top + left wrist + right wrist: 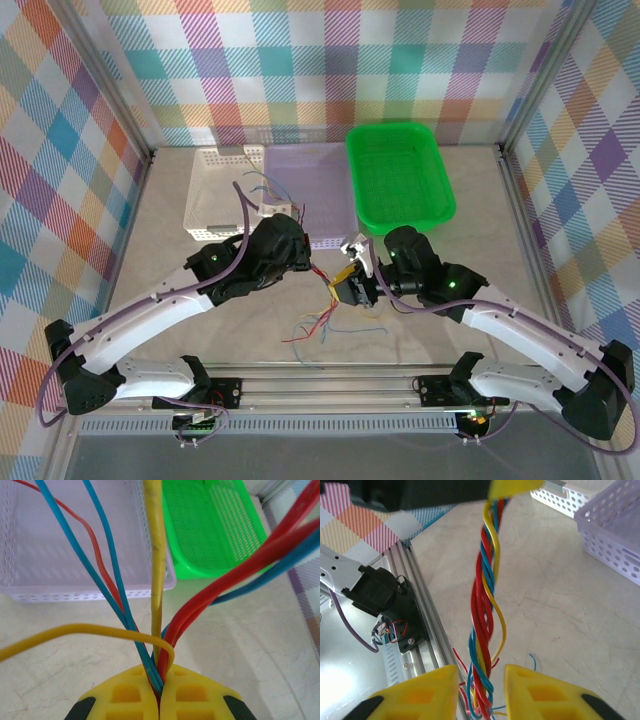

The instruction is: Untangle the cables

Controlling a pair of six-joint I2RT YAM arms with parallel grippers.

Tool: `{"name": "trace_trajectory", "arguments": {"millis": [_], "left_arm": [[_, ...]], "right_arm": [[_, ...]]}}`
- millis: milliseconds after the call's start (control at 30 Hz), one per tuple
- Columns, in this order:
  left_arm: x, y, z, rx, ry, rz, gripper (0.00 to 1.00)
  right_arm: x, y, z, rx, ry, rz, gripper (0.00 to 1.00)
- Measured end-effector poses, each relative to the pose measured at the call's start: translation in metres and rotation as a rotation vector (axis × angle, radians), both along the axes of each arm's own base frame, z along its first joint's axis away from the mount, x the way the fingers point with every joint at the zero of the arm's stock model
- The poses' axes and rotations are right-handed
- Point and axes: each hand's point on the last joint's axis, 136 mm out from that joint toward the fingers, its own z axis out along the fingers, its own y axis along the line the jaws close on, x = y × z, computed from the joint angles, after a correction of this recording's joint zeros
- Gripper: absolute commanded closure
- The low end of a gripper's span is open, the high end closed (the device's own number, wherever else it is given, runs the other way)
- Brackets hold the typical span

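**Yellow claws, and a bunch of cables still twisted**

Closest to the left wrist camera are the two yellow plastic fingers of the left claw [159, 682]. They are pressed tight together. They pinch thin, bendy red, blue and yellow cables [175, 625], which fan out from the pinch. One yellow cable loops off to the left. Behind them, a see-through lilac plastic basket with little holes [75, 592] and a bright green plastic basket [210, 525] sit on the pale, marble-look desk [240, 645].

From the right wrist camera, the right claw [480, 680] has its yellow fingers a little apart, one on each side of the bunch. The gap is narrow, and I think the fingers are not squeezing yet. The cables run up from between these fingers to the tip of the left claw. They are wound round each other like a rope. Loose ends poke out low down, near the silver metal rail [430, 630].

From the top camera, both claws are close together over the middle of the desk, with the bunch between them. Loose ends trail on the desk in front. A white plastic basket with holes [215, 195] stands at the back left. A few thin wires show near it, too small to tell more.

I think the job is barely begun. The bunch is held, but the twist is all there. Each cable must be unwound and pulled free.
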Motion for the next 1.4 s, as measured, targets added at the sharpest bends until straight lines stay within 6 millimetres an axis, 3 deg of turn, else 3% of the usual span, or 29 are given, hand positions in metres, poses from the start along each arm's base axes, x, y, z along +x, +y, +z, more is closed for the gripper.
{"name": "trace_trajectory", "arguments": {"millis": [300,400,567,667,733,800,833,900,967,1200,1400], "left_arm": [[-0.001,-0.002,-0.001,0.014,0.002,-0.021,1.0],[-0.001,-0.003,0.0,0.011,0.002,-0.025,1.0],[-0.001,-0.003,0.0,0.01,0.002,-0.028,1.0],[-0.001,-0.005,0.001,0.003,0.002,-0.032,1.0],[-0.001,-0.005,0.001,0.001,0.002,-0.034,1.0],[-0.001,-0.006,0.002,-0.003,0.002,-0.036,1.0],[-0.001,-0.007,0.002,-0.007,0.001,-0.037,1.0],[0.0,-0.007,0.003,-0.014,-0.001,-0.038,1.0],[0.0,-0.009,0.005,-0.023,-0.003,-0.042,1.0],[-0.001,-0.009,0.008,-0.034,-0.009,-0.044,1.0],[-0.004,-0.011,0.011,-0.054,-0.006,-0.061,1.0]], "right_arm": [[-0.003,0.011,-0.004,0.027,0.058,0.037,0.83],[-0.005,0.013,-0.004,0.04,0.071,0.045,0.77],[-0.005,0.016,-0.005,0.055,0.085,0.048,0.85],[-0.007,0.017,-0.006,0.07,0.099,0.054,0.76],[-0.008,0.018,-0.006,0.081,0.114,0.055,0.64],[-0.008,0.019,-0.006,0.086,0.113,0.055,0.63],[-0.007,0.019,-0.006,0.087,0.113,0.054,0.64],[-0.007,0.019,-0.005,0.09,0.113,0.052,0.77],[-0.007,0.02,-0.004,0.095,0.112,0.051,0.8],[0.001,0.018,-0.007,0.081,0.091,0.013,0.53],[0.007,0.015,-0.009,0.073,0.073,-0.025,0.55]]}}
